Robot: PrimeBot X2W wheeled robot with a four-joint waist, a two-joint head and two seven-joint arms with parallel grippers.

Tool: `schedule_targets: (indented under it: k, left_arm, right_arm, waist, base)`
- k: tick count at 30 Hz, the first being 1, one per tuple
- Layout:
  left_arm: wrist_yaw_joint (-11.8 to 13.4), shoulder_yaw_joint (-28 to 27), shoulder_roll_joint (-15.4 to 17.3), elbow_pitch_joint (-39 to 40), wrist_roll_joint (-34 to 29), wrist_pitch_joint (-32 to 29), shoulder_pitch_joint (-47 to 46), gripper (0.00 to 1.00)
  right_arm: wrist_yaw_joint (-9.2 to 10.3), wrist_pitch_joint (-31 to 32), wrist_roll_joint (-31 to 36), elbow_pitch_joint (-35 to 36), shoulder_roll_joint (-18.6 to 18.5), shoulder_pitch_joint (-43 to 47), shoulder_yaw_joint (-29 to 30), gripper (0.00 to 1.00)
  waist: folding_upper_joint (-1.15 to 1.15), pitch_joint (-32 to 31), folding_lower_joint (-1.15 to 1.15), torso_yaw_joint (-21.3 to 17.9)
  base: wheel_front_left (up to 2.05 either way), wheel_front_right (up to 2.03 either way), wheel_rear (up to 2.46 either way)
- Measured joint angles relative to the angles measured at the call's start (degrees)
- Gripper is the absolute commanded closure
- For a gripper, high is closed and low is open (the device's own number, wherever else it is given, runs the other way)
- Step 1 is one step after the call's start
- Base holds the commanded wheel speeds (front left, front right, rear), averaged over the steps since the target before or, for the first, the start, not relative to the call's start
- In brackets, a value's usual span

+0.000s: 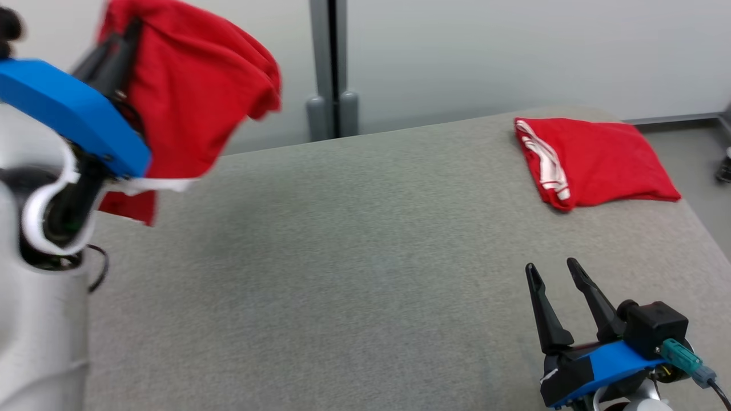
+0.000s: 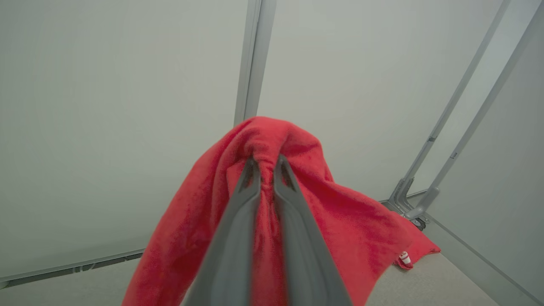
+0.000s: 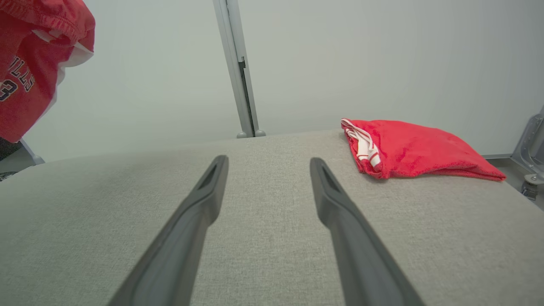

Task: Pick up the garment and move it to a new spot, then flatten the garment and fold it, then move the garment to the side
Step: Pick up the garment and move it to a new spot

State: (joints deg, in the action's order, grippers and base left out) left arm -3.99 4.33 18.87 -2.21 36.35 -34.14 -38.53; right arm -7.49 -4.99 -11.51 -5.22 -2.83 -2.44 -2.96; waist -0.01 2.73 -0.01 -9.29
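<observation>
garment (image 2: 348, 221): soft red cloth | table (image 1: 342, 257): grey matt woven fabric

The garment (image 1: 200, 85) hangs above the table's (image 1: 342, 257) left side, while a folded cloth (image 1: 605, 160) lies on its far right.

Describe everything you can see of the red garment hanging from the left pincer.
The red garment is soft, matte knit, bunched and draped, hanging in the air at the left side of the grey padded surface. The left pincer is shut on a gathered fold near its top, with cloth falling to both sides of the fingers. A white edge shows low down, and the right wrist view catches part of dark lettering and a numeral. Nothing else touches it.
</observation>
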Motion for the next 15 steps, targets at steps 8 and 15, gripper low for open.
schedule_targets:
  k: [8, 15]
  left_arm:
    - [0.1, 5.8, -7.0, -2.4, 1.1, 0.8, 5.5, 1.00]
    - [-0.8, 11.9, -10.9, -12.8, -2.0, 6.3, 11.2, 1.00]
  right_arm:
    - [0.01, -0.1, -0.8, 0.4, 0.0, 0.1, 0.2, 0.00]
    - [0.00, -1.1, -1.8, -0.6, 0.0, -0.7, -0.5, 0.00]
  waist:
    - [0.00, 1.2, 0.01, -5.0]
    - [0.00, 3.5, 0.02, -6.9]
  base:
    - [0.00, 0.00, 0.00]
    - [0.00, 0.00, 0.00]
